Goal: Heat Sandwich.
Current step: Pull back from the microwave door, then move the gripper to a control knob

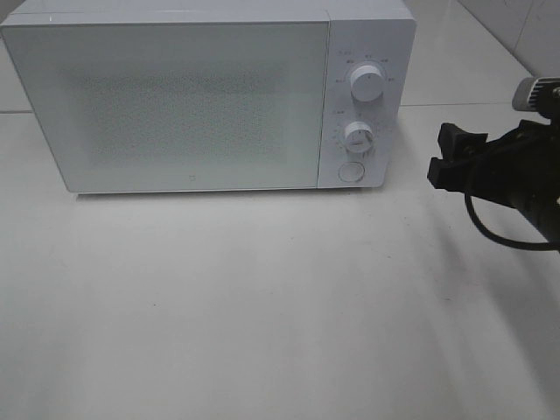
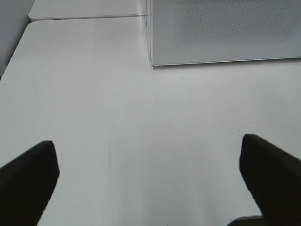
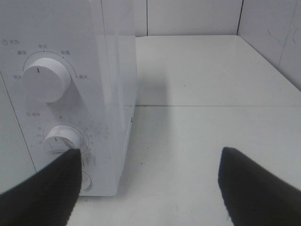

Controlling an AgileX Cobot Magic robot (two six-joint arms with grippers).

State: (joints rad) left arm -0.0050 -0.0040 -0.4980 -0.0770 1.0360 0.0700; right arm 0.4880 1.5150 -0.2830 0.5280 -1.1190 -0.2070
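**Closed microwave (image 1: pixel 394 35) on a white tabletop (image 1: pixel 262 297).** The sandwich appears in no view. Whether it lies behind the frosted door (image 1: pixel 175 101) cannot be told. The left end effector (image 2: pixel 150 181) is spread wide over bare tabletop and holds nothing. The right end effector (image 3: pixel 150 188) is likewise wide and empty, beside the control side, near the lower dial (image 3: pixel 63 140) and the round button (image 1: pixel 350 171). Judged from the task alone, a sandwich is light, soft and loosely layered, apt to crush or slide apart — better lifted from beneath than pinched. The left arm falls outside the high view, and the dial markings are too small to read.
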